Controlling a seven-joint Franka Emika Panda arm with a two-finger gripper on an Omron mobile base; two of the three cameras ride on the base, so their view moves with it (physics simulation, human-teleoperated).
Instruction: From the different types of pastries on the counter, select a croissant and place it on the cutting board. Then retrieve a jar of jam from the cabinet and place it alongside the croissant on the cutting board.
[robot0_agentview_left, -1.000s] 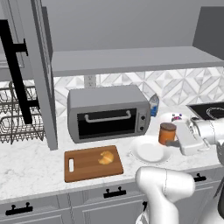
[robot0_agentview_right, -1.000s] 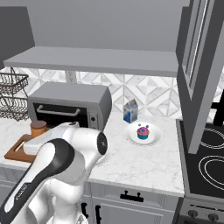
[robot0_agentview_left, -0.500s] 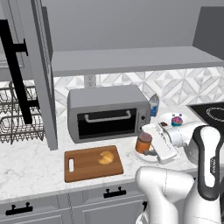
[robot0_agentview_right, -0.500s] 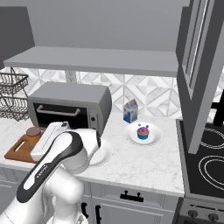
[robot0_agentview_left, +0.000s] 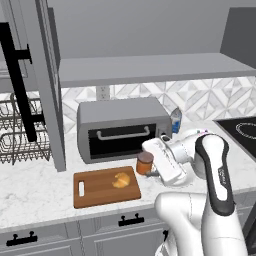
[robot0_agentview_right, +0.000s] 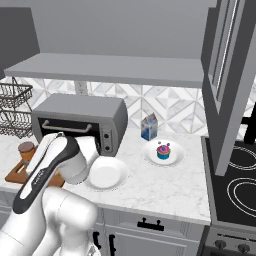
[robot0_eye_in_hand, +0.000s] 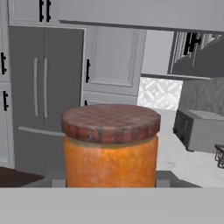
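Pinching the small orange-brown cylindrical jam jar (robot0_agentview_left: 145, 163) upright, the two-finger gripper (robot0_agentview_left: 151, 170) is carrying it just beside the brown wooden cutting board (robot0_agentview_left: 95, 190), where the golden croissant (robot0_agentview_left: 120, 180) is lying.

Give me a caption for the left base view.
Gripper carries the jam jar toward the cutting board holding a croissant.

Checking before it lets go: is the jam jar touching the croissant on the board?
Apart. In the left base view the jam jar sits off the croissant, with bare cutting board showing between them.
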